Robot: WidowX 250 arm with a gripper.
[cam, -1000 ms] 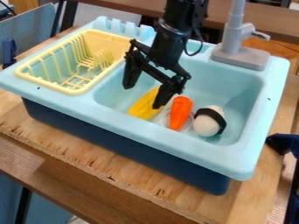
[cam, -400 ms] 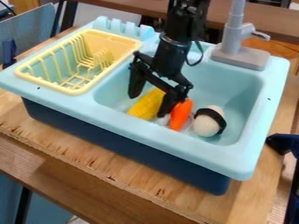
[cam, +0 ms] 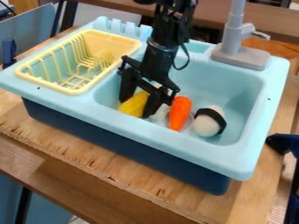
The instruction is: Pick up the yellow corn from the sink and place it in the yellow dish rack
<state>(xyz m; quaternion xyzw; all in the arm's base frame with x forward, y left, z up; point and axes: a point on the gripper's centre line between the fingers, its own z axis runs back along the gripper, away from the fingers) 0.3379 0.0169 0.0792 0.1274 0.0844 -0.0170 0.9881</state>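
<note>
The black gripper hangs down inside the left part of the sink basin, shut on the yellow corn, one finger on each side of it. The corn lies low in the basin, its upper end partly hidden behind the gripper. Just to the right of the gripper, an orange carrot lies lengthwise in the basin. Farther right is a whitish rounded object with a black band around it.
The light blue sink stands on a wooden surface. A yellow dish rack sits at its left side. The grey faucet rises from the back right rim. Dark blue parts stand at the right edge.
The gripper first went right and lower around the corn, then moved left, its fingers closer together. The corn has shifted left with it. The carrot and the banded object have stayed put.
</note>
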